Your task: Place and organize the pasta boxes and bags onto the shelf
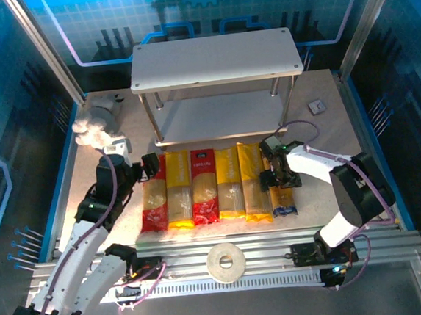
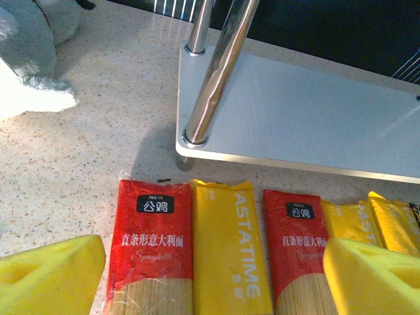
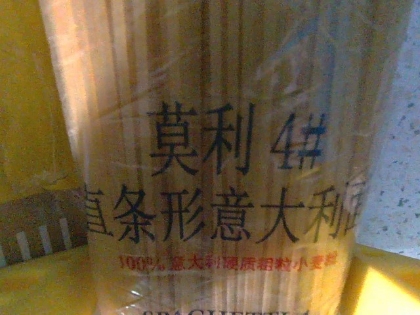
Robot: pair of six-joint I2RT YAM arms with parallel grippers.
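White and bare, the shelf (image 1: 213, 60) holds nothing — all six spaghetti packs (image 1: 204, 187) lie on the table (image 1: 320, 140) before it. My left pincer (image 1: 150, 167) hovers spread over the red pack (image 2: 154, 249); my right pincer (image 1: 279, 173) straddles the clear pack (image 1: 283, 203) — grip unclear.

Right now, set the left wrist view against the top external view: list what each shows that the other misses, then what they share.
Left wrist view: readable print on the packs, such as PASTATIME on a long yellow spaghetti pack, and the left end effector's yellow foam fingers, spread wide. Top external view: the shelf's upper white board, the white tape roll, and the right end effector at the clear pack with dark blue ends. Shared: the leftmost red spaghetti pack, the shelf's lower white board and its shiny metal legs.
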